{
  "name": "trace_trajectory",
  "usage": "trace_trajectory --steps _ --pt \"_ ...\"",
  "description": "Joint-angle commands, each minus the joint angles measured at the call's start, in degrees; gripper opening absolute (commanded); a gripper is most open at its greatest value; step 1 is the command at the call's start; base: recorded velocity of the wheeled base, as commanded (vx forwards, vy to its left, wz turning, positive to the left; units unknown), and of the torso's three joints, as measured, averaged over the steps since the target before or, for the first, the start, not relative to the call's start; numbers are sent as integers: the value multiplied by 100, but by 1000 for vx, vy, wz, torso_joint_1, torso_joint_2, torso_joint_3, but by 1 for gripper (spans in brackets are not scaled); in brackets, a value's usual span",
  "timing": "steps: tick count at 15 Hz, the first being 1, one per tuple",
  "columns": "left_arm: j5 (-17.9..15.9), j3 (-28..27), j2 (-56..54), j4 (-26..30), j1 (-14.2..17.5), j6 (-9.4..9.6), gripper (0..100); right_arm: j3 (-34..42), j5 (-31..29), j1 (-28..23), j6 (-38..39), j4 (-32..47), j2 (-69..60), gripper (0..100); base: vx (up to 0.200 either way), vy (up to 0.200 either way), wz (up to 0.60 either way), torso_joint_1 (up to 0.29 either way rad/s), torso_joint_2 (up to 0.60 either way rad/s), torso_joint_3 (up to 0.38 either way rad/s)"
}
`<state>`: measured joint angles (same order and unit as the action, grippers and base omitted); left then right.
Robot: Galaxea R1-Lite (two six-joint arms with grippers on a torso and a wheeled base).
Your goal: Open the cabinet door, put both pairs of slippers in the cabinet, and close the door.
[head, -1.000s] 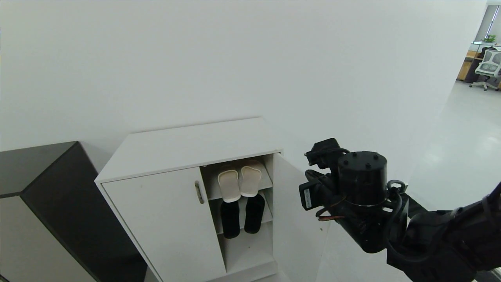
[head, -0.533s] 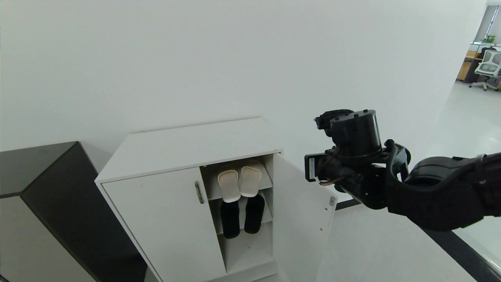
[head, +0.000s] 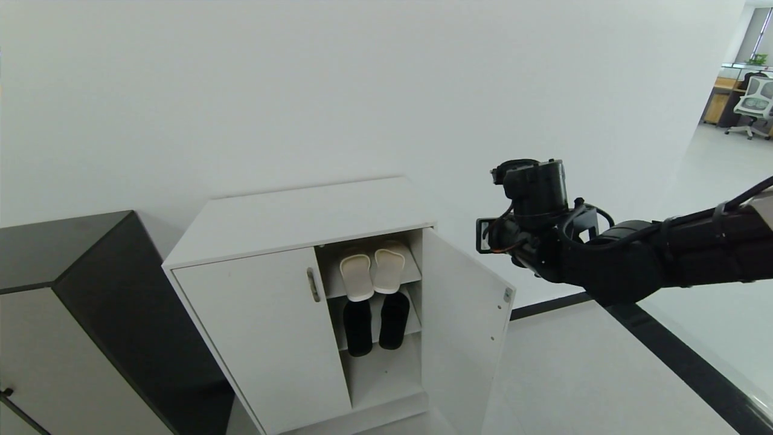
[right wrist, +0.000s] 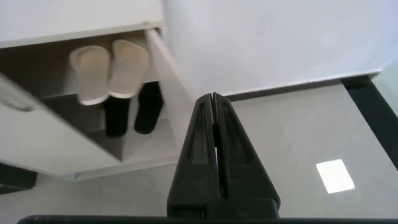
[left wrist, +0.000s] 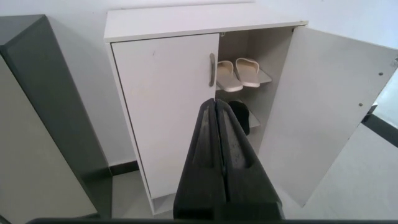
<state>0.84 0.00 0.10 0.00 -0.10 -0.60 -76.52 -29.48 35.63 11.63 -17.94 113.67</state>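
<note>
Head view shows the door (head: 462,320) open, seemingly untouched; wrist views show both jaws together.

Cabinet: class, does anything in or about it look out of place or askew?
The right door hangs open. The white slippers and black slippers jut past the fronts of their shelves, which might hinder closing. Nothing else looks odd.

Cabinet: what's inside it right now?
Past the open right door: white slippers up top, black slippers one level below. The closed left door hides whatever is in that half.
</note>
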Motion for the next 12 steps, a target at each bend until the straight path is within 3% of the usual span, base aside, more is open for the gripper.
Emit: trace_trajectory --steps 1,12 --pt "4 0 -1 0 1 -2 0 -214 162 -250 6 -7 437 0 0 0 0 0 0 0" --pt "-5 0 -1 0 1 -2 0 -258 214 -540 15 -447 1404 0 0 0 0 0 0 0"
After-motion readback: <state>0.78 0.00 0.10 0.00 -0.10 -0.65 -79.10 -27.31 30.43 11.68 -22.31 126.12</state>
